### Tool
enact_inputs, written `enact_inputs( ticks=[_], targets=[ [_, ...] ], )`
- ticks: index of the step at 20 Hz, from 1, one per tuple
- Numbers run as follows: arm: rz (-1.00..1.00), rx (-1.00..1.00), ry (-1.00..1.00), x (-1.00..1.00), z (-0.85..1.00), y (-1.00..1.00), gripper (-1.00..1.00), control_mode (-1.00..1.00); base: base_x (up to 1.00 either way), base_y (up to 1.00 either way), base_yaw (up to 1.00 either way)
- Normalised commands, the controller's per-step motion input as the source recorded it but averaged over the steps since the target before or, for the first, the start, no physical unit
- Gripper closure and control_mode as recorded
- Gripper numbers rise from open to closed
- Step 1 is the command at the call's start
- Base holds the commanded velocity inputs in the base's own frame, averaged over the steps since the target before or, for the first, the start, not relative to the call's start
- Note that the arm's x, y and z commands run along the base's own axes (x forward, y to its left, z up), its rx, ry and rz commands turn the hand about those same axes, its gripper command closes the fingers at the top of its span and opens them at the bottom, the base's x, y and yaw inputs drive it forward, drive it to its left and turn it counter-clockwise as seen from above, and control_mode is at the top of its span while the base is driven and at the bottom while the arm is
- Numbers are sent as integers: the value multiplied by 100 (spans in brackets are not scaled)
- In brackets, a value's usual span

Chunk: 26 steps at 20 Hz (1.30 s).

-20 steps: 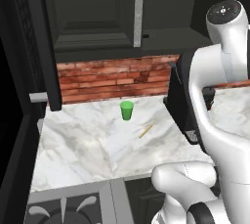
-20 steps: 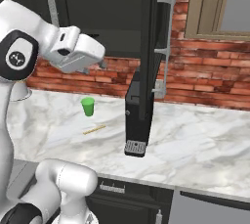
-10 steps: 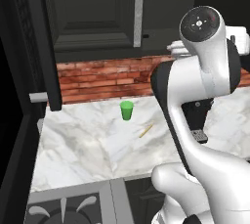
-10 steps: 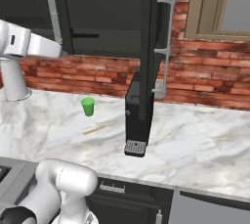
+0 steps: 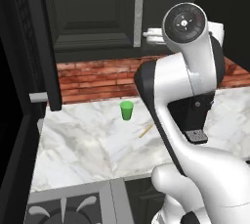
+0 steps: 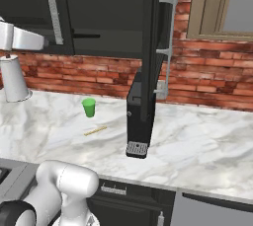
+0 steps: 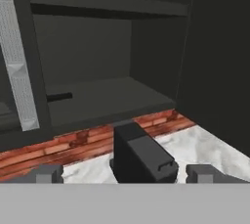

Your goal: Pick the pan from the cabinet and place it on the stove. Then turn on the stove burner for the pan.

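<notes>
Now the arm has swung left toward the cabinet (image 7: 97, 91); the gripper (image 7: 124, 173), jaws wide apart (nothing between them), faces the pan (image 7: 58, 97) handle inside.

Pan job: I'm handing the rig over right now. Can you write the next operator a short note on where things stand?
Gripper: open and empty, raised in front of the cabinet and facing its lower shelf.
Pan: on that shelf; only its thin black handle can be made out, and nothing touches it.
Cabinet: right door stands open, left door shut.
Stove: low on the robot's left, no pan on the part that shows.
Done: cabinet opened.
Left: reach in, grip the pan, carry it to a burner, then turn that burner's knob.
</notes>
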Motion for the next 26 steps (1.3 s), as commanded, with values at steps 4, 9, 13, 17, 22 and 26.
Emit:
enact_inputs(
  ticks=[4,9,13,17,22,26],
  targets=[
    [17,0,-3,50,3,34,-100,-100,0,0,0],
    [17,0,-5,41,0,22,-100,-100,0,0,0],
    [13,0,0,51,0,4,-100,-100,0,0,0],
    [7,0,3,48,0,15,-100,-100,0,0,0],
    [0,-2,9,41,2,28,-100,-100,0,0,0],
    [0,0,7,42,0,16,-100,-100,0,0,0]
  ],
)
